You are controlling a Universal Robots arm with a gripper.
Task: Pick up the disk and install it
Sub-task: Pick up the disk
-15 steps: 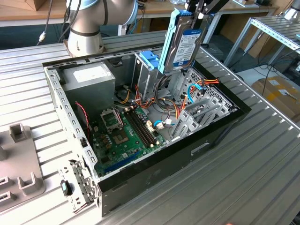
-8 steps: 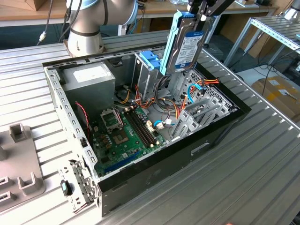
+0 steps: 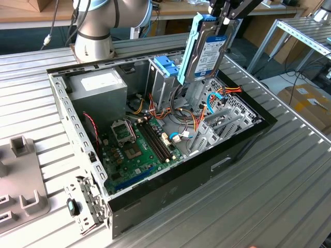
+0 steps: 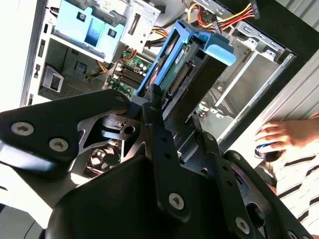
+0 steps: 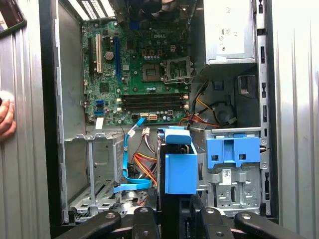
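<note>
Exterior view shows one disk (image 3: pixel 204 49) held by the single gripper (image 3: pixel 225 18) above one open computer case (image 3: pixel 170 199). The case lies on its side on a ribbed metal table (image 3: pixel 289 170), and the base of the one arm (image 3: pixel 95 23) stands behind it.

The gripper is closed on the disk's upper end. In the first wrist view its two black fingers (image 5: pixel 209 221) sit one on each side of the disk (image 5: pixel 179 172), which appears edge-on there.

The disk hangs on edge, tilted, over the end of the case where the drive bays are, at the exterior view's right. It is a flat silver metal slab with one white and blue label facing the exterior camera. A light blue plastic frame runs along its edges and ends in a blue tab. In the second wrist view the disk (image 4: pixel 179 74) shows its other face, which carries a green board, just past the gripper (image 4: pixel 174 107).

Inside the case are:
- one green circuit board (image 3: pixel 137 147)
- one grey metal box (image 3: pixel 98 85) with a white sticker
- one metal cage (image 3: pixel 166 67) with a blue handle, just beside the disk's lower end
- one bundle of red, yellow and orange wires (image 3: pixel 230 90)

One hand (image 4: pixel 279 137) of a person holds a small dark object beside the case.
</note>
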